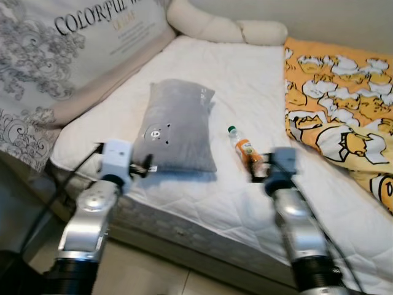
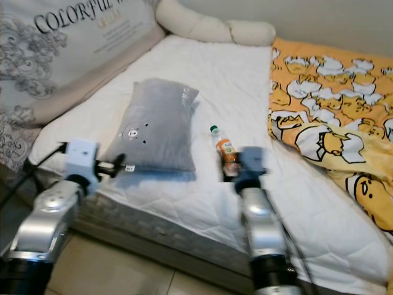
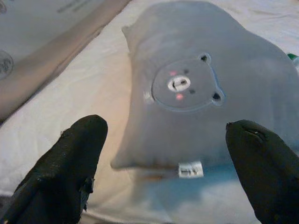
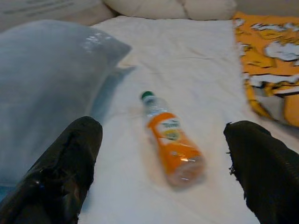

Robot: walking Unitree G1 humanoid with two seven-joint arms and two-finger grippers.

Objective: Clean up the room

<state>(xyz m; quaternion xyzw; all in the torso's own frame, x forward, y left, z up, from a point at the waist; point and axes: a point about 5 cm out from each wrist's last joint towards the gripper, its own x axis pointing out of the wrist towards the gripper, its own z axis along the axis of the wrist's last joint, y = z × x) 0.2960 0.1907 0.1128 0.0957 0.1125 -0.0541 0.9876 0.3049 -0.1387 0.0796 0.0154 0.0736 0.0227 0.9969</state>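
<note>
Bottle (image 4: 172, 140) untouched between wide-spread right gripper (image 4: 163, 186) fingers.

A home bedroom: bed mattress (image 1: 245, 80), grey pillow (image 1: 176, 126), yellow quilt (image 1: 344, 117)

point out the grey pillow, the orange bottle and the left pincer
grey pillow (image 1: 175, 126), left eye view, middle of its top.
orange bottle (image 4: 174, 143), right wrist view, orange label.
left pincer (image 3: 170, 175), left wrist view, midway between fingertips.

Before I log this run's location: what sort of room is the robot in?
Most likely a bedroom. A white quilted mattress fills the scene, with a grey bear pillow, an orange duck-print blanket and cream bolster cushions on it. An orange bottle lies there too.
</note>
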